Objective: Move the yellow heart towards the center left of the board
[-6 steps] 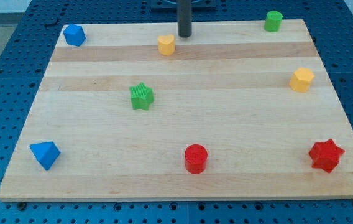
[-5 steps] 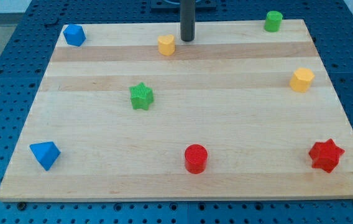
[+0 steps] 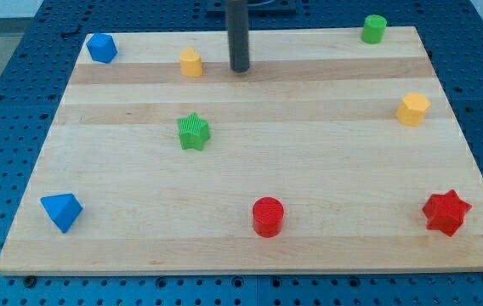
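— What's the table (image 3: 326, 161) made of?
— Pale wood in planks, smooth, with a soft sheen.
— And the green star (image 3: 193, 132), below-left of my tip (image 3: 240, 70)?
— Matt, ribbed plastic. The rod itself looks dark and dull.

no readable text, labels (or numbers)

my tip (image 3: 240, 70) | right of, near yellow heart (image 3: 191, 63) | apart
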Controlling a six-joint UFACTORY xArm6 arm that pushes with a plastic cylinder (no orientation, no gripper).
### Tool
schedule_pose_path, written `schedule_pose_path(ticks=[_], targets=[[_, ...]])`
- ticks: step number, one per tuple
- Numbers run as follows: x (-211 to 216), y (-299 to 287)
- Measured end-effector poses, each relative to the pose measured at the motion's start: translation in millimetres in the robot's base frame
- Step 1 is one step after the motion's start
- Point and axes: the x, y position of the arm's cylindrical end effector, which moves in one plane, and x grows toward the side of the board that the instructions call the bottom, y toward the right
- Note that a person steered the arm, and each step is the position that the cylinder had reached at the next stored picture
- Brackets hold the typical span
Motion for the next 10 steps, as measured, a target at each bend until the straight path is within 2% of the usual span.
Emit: schedule_pose_path(ticks=[1,2,4,5,6,7,8,9,10], targets=[[-14,-9],[-8,-47],[45,-140],[43,-132],[13,-100],[-11,-105],[-5,-152],[33,-192],[65,-204]])
